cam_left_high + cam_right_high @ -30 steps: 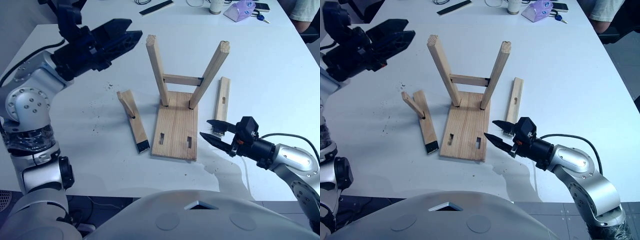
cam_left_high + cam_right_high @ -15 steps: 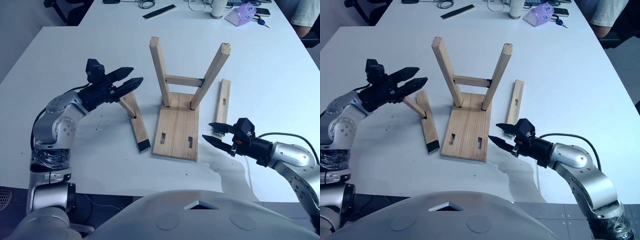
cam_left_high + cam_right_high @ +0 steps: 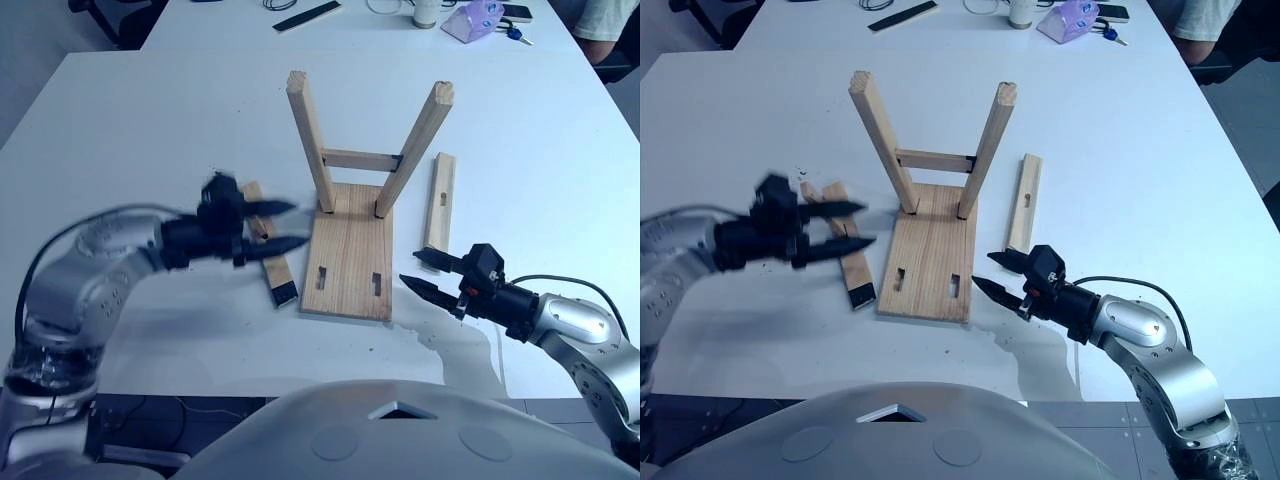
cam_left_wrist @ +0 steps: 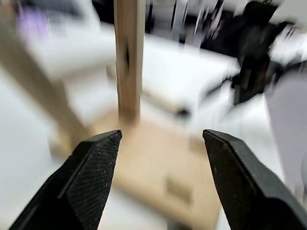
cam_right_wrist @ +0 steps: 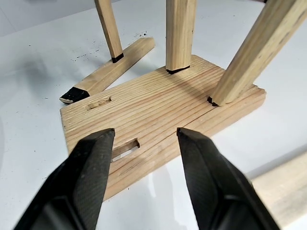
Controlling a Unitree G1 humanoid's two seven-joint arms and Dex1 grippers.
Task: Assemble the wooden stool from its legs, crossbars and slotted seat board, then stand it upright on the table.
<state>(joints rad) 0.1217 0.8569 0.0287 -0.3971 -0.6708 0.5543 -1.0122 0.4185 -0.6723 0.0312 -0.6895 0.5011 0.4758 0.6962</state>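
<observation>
1. L gripper: fingers spread wide, nothing betw. them. It hangs well above the table, tips pointing at the left edge of the seat board and just short of it.
2. Right below it: loose leg lying flat beside the board's left edge, dark-tipped end toward the robot. A short bar sticks up from it at a slant; the leg's far end is partly hidden by the gripper.
3. R gripper: fingers apart, empty, low over the table just off the board's near-right corner, pointing at the board, not touching it.
4. Seat board lies flat, mid-table, betw. the two grippers. Left leg and right leg stand in its far slots, tops splayed apart.
5. Crossbar joins those 2 legs about halfway up.
6. Near slots are bare.
7. Second loose leg lies flat to the right of the board, near it but apart, roughly parallel.
</observation>
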